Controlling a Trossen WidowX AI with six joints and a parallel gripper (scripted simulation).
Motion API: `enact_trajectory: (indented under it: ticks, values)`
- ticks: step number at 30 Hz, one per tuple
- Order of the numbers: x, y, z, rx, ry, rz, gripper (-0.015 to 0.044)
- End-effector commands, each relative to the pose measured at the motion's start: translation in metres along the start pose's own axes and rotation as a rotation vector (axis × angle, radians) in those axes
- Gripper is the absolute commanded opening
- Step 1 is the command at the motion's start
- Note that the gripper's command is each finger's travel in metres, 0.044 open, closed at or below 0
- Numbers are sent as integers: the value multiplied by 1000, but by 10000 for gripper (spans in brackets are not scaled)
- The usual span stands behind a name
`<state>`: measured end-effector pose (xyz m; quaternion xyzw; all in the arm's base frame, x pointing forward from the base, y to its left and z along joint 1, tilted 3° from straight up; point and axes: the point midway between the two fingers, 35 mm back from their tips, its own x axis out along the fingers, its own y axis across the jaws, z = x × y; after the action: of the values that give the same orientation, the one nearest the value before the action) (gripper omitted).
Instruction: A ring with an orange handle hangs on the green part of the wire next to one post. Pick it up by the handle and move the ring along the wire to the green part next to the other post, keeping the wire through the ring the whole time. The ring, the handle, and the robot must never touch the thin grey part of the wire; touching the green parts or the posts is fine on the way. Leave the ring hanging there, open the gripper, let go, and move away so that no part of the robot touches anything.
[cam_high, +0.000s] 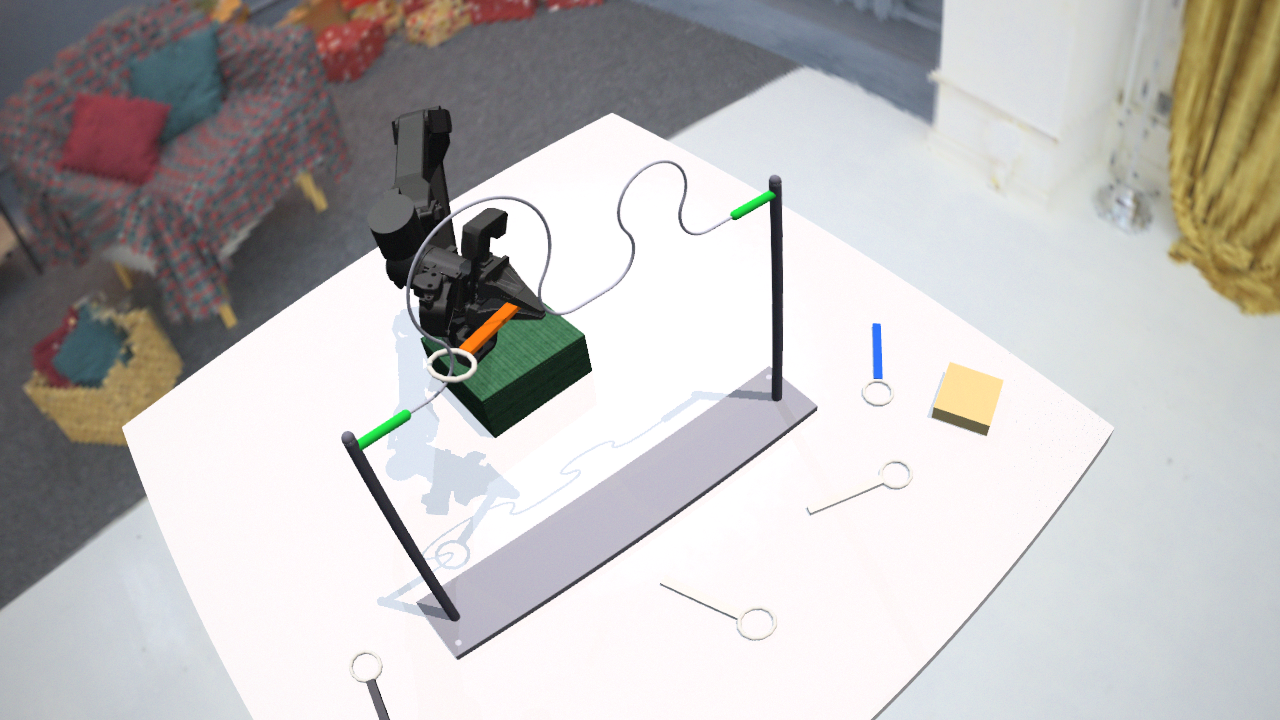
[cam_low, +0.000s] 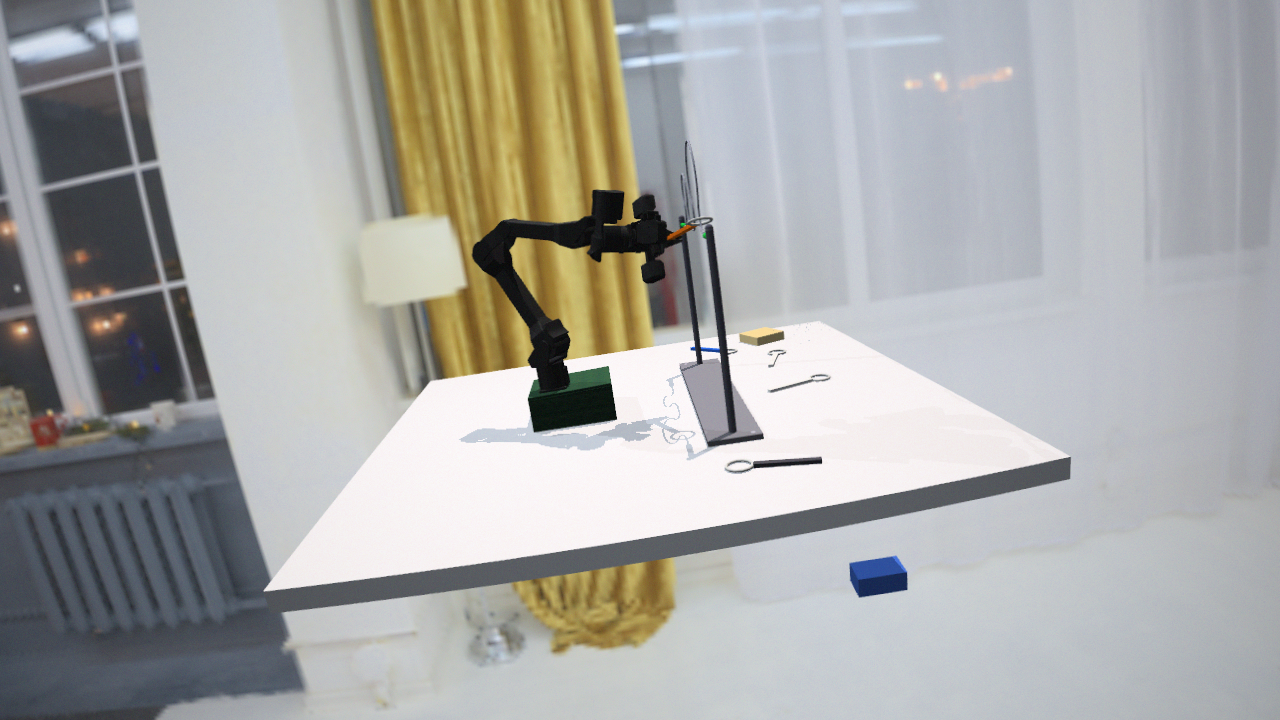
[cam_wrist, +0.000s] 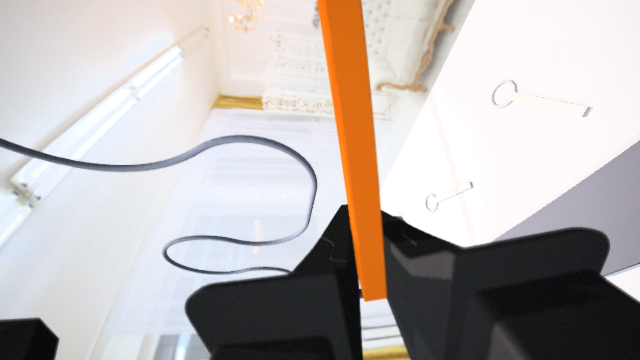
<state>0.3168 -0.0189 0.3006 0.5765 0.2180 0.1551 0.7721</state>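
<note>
My gripper is shut on the free end of the orange handle. The pale ring lies nearly flat at the handle's other end, around the thin grey wire. It is just past the green part by the near post, at the foot of the big loop. Whether ring and wire touch I cannot tell. The other green part is by the far post. The ring is outside the wrist view.
The posts stand on a grey base board. My arm stands on a green block. Beyond the board lie a blue-handled ring, two pale-handled rings and a yellow block. A dark-handled ring lies near the near post.
</note>
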Motion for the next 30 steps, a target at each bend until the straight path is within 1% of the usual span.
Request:
enact_trajectory:
  ticks: [1, 30]
  values:
    - [-3, 13, 0, 61, 26, 35, -150]
    - [-16, 86, 22, 489, 36, 257, -150]
